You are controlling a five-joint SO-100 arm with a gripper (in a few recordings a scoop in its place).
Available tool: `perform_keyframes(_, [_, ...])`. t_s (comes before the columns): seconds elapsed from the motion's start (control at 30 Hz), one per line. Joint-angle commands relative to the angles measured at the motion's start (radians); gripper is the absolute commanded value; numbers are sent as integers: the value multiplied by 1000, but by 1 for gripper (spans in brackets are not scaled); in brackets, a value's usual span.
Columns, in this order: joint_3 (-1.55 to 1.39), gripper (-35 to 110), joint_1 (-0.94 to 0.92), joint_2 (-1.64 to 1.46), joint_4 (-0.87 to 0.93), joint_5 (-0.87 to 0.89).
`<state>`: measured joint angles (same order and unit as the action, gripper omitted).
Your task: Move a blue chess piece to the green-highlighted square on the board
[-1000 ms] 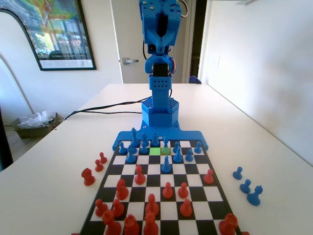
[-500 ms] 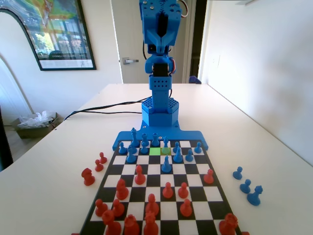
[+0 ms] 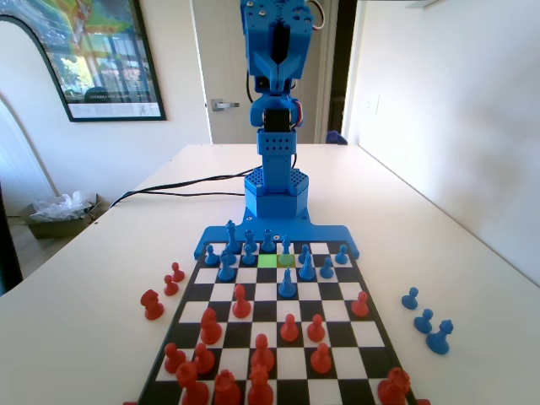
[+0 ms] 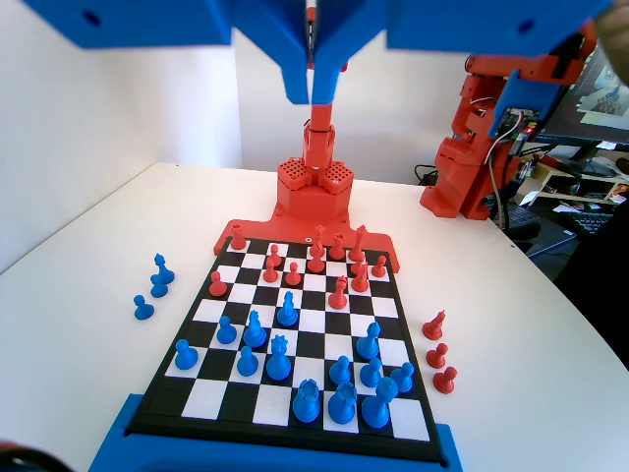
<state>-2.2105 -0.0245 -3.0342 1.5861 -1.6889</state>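
Note:
The board (image 3: 253, 314) lies before the blue arm's base, and in the wrist view the board (image 4: 311, 346) stretches away below me. The bright green-highlighted square (image 3: 267, 260) has nothing on it and sits in the second row from the arm, among several blue pieces. Just right of it is a duller olive square (image 3: 286, 260). One short blue chess piece (image 3: 288, 283) stands a row further out, and shows as the blue chess piece (image 4: 286, 309) in the wrist view. My gripper (image 3: 277, 72) is held high above the base. In the wrist view the gripper (image 4: 313, 69) is shut with nothing in it.
Red pieces (image 3: 253, 350) fill the near half of the board in the fixed view. Three captured blue pieces (image 3: 424, 321) stand on the table to the right and three red ones (image 3: 164, 289) to the left. Black cables (image 3: 181, 187) run left of the base.

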Motion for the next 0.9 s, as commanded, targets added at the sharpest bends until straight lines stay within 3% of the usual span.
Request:
perform_keyframes(0.0, [28,3,-6,-20,-11,-11])
perform_keyframes(0.87, [28,1,-2,-20,-12,-11])
